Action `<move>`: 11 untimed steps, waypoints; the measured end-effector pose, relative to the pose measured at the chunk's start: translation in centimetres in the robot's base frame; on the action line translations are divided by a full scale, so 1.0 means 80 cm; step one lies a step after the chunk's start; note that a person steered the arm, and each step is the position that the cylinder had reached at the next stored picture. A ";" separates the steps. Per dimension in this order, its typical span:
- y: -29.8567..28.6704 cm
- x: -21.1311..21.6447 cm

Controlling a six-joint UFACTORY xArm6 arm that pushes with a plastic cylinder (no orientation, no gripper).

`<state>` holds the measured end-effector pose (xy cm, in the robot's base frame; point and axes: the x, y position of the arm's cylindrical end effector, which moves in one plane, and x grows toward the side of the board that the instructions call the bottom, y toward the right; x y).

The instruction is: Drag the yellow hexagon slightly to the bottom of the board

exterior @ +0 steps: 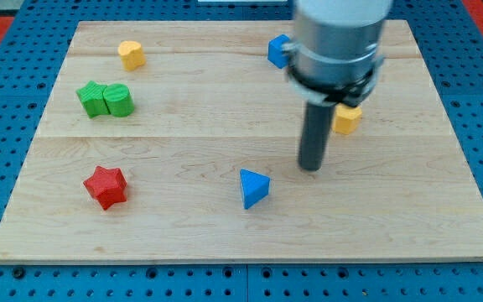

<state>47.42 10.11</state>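
Note:
A yellow block (348,119), which looks like the hexagon, sits right of the board's middle, partly hidden behind my rod. My tip (310,169) rests on the board just below and to the left of it, a small gap apart. A second yellow block (130,54), rounder in shape, lies near the top left. A blue triangle (253,188) lies to the lower left of my tip.
A blue block (277,50) sits at the top, partly hidden by the arm's body. Two green blocks (93,99) (118,100) touch each other at the left. A red star (106,185) lies at the lower left. The wooden board's (392,226) edges border a blue pegboard.

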 end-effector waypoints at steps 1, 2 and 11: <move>0.056 -0.060; 0.058 -0.066; 0.045 -0.097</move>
